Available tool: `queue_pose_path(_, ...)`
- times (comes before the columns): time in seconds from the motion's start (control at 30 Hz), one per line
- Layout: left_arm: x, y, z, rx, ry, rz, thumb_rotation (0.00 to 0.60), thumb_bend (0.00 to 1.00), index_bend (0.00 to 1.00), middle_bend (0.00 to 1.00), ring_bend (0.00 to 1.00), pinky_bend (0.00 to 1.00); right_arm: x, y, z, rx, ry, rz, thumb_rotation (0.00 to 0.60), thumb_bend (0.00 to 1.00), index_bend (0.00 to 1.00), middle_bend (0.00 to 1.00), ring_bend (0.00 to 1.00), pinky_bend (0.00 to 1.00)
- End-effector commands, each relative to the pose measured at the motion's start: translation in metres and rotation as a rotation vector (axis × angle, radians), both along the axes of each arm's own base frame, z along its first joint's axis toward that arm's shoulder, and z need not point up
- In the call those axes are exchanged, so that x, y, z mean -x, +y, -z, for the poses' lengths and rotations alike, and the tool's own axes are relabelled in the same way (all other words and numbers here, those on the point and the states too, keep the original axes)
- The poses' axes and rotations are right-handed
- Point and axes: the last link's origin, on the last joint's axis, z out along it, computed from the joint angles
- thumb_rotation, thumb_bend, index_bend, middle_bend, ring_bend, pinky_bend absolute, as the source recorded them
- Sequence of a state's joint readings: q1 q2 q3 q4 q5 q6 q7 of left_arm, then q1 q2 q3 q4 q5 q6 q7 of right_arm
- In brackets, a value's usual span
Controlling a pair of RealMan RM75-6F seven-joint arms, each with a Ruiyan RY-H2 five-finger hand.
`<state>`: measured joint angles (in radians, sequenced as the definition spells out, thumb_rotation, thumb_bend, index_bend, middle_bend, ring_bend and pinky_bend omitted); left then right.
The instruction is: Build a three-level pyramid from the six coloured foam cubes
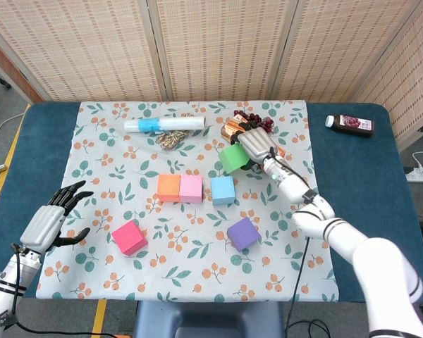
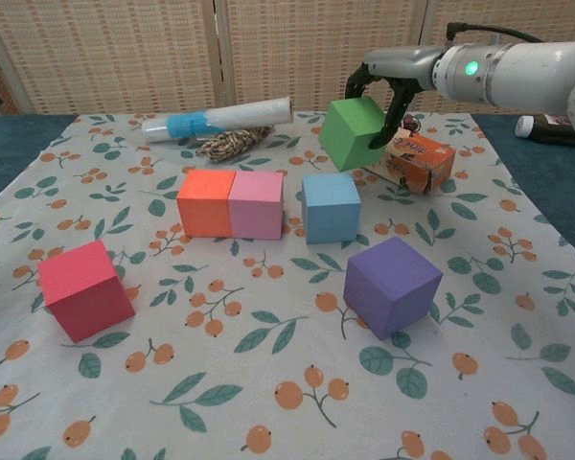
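Chest view: right hand [image 2: 388, 84] gripping raised, tilted green cube [image 2: 356, 133].

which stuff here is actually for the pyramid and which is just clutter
For the job: green cube, held up by the right hand; orange cube; pink cube; blue cube; purple cube; red cube.

Lying about: orange box; wrapped roll; twine; bottle.
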<state>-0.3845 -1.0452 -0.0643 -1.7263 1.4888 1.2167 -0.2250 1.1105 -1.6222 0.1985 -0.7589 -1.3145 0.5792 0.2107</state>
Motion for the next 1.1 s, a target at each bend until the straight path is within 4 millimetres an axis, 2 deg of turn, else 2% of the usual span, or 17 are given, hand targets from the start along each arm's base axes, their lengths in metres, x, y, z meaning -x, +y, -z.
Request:
queue_pose_path(0.03, -0.002, -0.001, 0.0, 0.003, 0.0, 0.013, 0.6, 0.32, 0.16, 0.0, 0.0, 0.09, 0.045, 0.04, -0.063, 0.021, 0.017, 0.037, 0.6, 0.08, 0.42, 0.3, 0.09, 0.1)
queue_pose_path(0.17, -0.006, -0.003, 0.002, 0.012, 0.0, 0.034, 0.6, 0.32, 0.16, 0.0, 0.0, 0.09, 0.084, 0.068, -0.092, 0.034, 0.093, 0.136, 0.6, 0.08, 0.37, 0.3, 0.09, 0.1)
queue_pose_path(0.27, -0.009, -0.004, 0.003, 0.021, -0.003, 0.045, 0.6, 0.32, 0.16, 0.0, 0.0, 0.09, 0.109, 0.075, -0.102, 0.062, 0.154, 0.192, 0.6, 0.08, 0.34, 0.3, 0.08, 0.1)
queue_pose_path(0.37, -0.013, -0.005, 0.004, 0.024, -0.005, 0.055, 0.6, 0.32, 0.16, 0.0, 0.0, 0.09, 0.127, 0.078, -0.1, 0.071, 0.195, 0.232, 0.6, 0.08, 0.32, 0.3, 0.07, 0.1)
queue_pose_path(0.5, -0.015, -0.007, 0.006, 0.029, -0.007, 0.06, 0.6, 0.32, 0.16, 0.0, 0.0, 0.09, 0.138, 0.08, -0.087, 0.044, 0.215, 0.26, 0.6, 0.08, 0.26, 0.3, 0.04, 0.09)
queue_pose_path(0.6, -0.014, -0.008, 0.007, 0.032, -0.001, 0.055, 0.6, 0.32, 0.16, 0.0, 0.0, 0.09, 0.146, 0.078, -0.083, 0.023, 0.275, 0.274, 0.6, 0.05, 0.07, 0.19, 0.0, 0.02)
queue_pose_path(0.67, -0.013, -0.008, 0.006, 0.029, 0.001, 0.049, 0.6, 0.32, 0.15, 0.0, 0.0, 0.09, 0.142, 0.078, -0.082, 0.026, 0.303, 0.253, 0.6, 0.01, 0.0, 0.06, 0.0, 0.0)
queue_pose_path(0.73, -0.011, -0.009, 0.005, 0.023, 0.003, 0.043, 0.6, 0.32, 0.15, 0.0, 0.0, 0.09, 0.132, 0.081, -0.081, 0.032, 0.274, 0.225, 0.6, 0.0, 0.0, 0.0, 0.0, 0.0)
queue_pose_path(0.93, -0.007, -0.01, 0.003, 0.014, -0.003, 0.029, 0.6, 0.32, 0.14, 0.0, 0.0, 0.09, 0.08, 0.106, -0.088, 0.0, 0.052, 0.114, 0.6, 0.0, 0.0, 0.0, 0.0, 0.0)
queue_pose_path(1.03, -0.007, -0.01, 0.004, 0.015, -0.006, 0.029, 0.6, 0.32, 0.14, 0.0, 0.0, 0.09, 0.066, 0.115, -0.077, -0.061, -0.044, 0.094, 0.6, 0.0, 0.0, 0.06, 0.0, 0.0)
queue_pose_path(1.1, -0.008, -0.01, 0.005, 0.018, -0.01, 0.03, 0.6, 0.32, 0.14, 0.0, 0.0, 0.09, 0.062, 0.116, -0.062, -0.12, -0.096, 0.12, 0.6, 0.0, 0.03, 0.1, 0.0, 0.0)
